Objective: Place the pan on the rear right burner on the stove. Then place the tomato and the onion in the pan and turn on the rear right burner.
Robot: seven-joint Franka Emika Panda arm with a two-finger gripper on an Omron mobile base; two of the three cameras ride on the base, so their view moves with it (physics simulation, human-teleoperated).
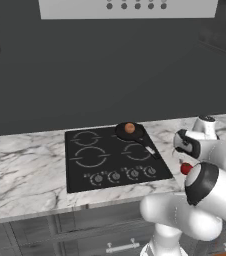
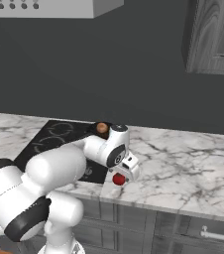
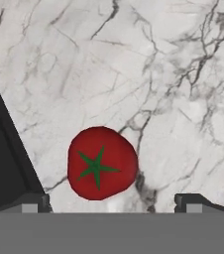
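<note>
Tomato (image 3: 101, 162) green-starred — hand view.

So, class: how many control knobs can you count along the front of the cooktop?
4 knobs sit in one row along the front edge of the stove. The arm may hide more.

White robot arm (image 1: 205, 200) built of thick, rounded, glossy segments, with black bands at the joints; a smaller white hand (image 3: 114, 203) ends in two small dark, square-tipped fingers (image 3: 191, 201)
</note>
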